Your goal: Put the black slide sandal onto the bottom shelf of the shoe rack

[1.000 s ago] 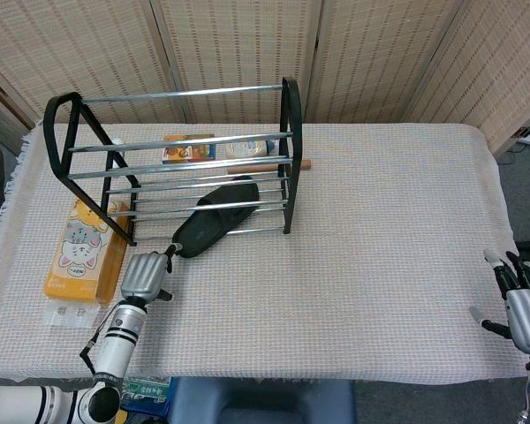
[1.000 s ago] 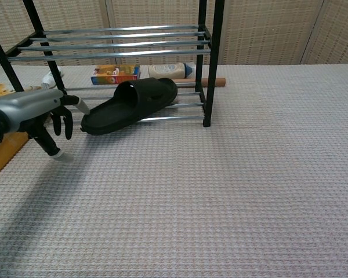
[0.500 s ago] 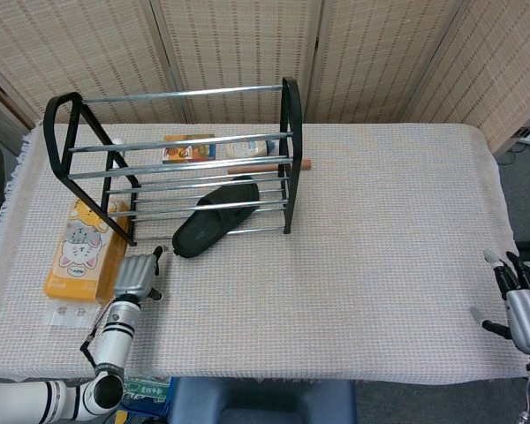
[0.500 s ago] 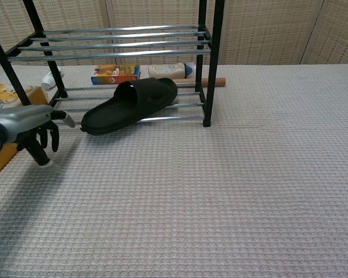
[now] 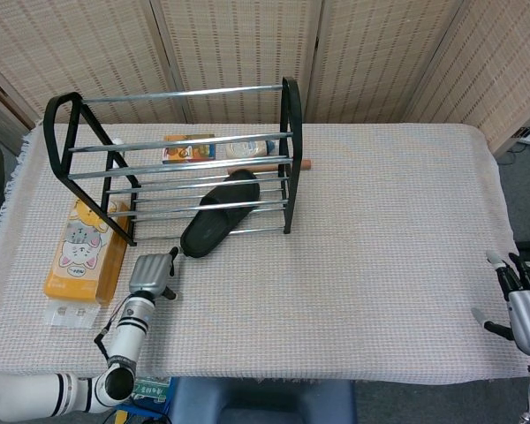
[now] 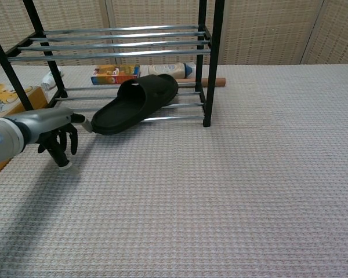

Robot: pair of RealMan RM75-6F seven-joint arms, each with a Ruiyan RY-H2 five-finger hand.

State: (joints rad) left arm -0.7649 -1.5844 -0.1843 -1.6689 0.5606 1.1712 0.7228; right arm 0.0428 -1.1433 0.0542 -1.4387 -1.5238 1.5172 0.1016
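The black slide sandal [image 5: 219, 216] [image 6: 136, 103] lies at a slant, its toe end on the bottom bars of the black-framed shoe rack [image 5: 289, 159] [image 6: 211, 69] and its heel sticking out over the front onto the cloth. My left hand [image 5: 150, 274] [image 6: 53, 130] sits just in front and to the left of the heel. One stretched fingertip [image 6: 86, 122] touches the heel rim, the other fingers hang down, and it holds nothing. My right hand [image 5: 519, 305] rests far away at the table's right front corner, fingers spread and empty.
A yellow cartoon-cat box [image 5: 81, 247] [image 6: 3, 95] lies left of the rack, with a clear packet [image 5: 66, 314] in front of it. Behind the rack are an orange box [image 5: 188, 147] [image 6: 115, 74], a white bottle [image 5: 252, 147] and a wooden stick [image 5: 300, 163].
My left hand came lower and moved slightly left, then came right to the heel again. The sandal has shifted slightly right and deeper onto the bottom bars.
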